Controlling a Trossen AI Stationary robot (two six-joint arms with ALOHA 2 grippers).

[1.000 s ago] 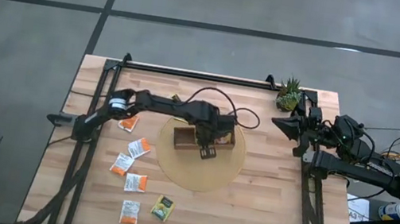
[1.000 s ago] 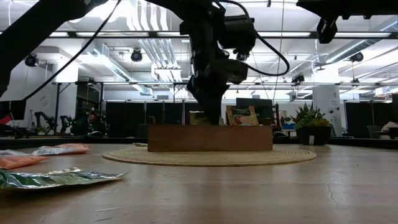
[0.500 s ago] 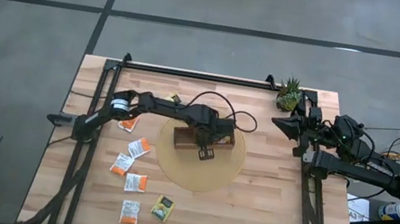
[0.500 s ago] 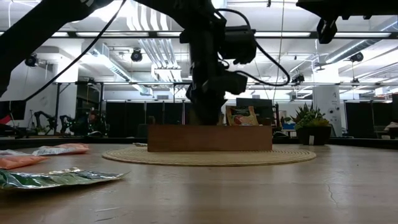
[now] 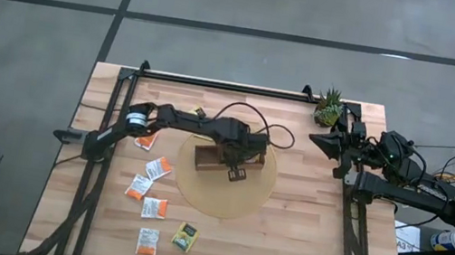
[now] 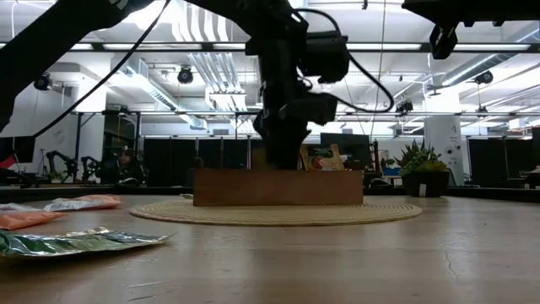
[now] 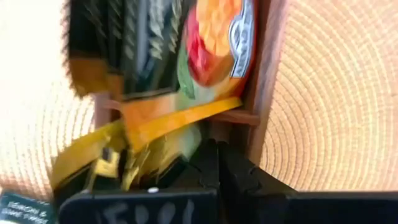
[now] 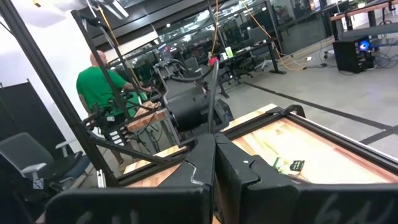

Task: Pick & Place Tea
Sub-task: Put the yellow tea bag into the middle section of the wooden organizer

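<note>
Small flat square tea sachets [image 5: 154,207], orange-and-white with one yellow-green, are scattered on the wooden table [image 5: 300,249] left of the round woven mat [image 5: 238,204]. More sachets [image 7: 214,43] are stood upright inside the wooden tray [image 6: 274,187]. The left gripper [image 5: 236,167] is lowered into the tray, fingers pressed together. The right gripper [image 5: 317,142] is parked near the potted plant [image 5: 330,107], fingers also pressed together.

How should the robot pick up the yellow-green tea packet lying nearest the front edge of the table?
The yellow-green sachet lies flat and alone on the table. Probably best to come straight down from above and pinch across two opposite edges, since it is thin with clear wood all around.
</note>
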